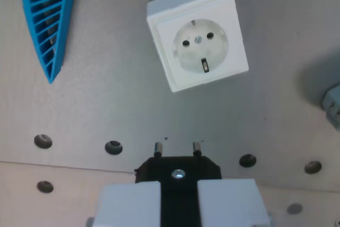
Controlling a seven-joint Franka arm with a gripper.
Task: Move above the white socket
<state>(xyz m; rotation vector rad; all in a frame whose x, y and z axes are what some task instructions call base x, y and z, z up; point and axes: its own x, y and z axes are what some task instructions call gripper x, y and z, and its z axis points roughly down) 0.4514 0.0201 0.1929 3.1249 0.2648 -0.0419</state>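
Note:
A white square wall socket point(197, 34) lies on the grey surface in the upper middle of the wrist view, slightly rotated, with its round recess and two pin holes facing up. My gripper point(179, 203) fills the bottom centre, its two pale fingers point(130, 206) shut on a black plug point(178, 170). The plug's two metal pins point(158, 149) point toward the socket. The plug sits well below the socket in the picture, with a bare stretch of surface between them.
A blue slatted plastic part point(50, 19) lies at the upper left. A grey-blue object point(333, 104) pokes in at the right edge. A row of round holes point(113, 147) runs across the grey plate point(106, 104), with a seam below it.

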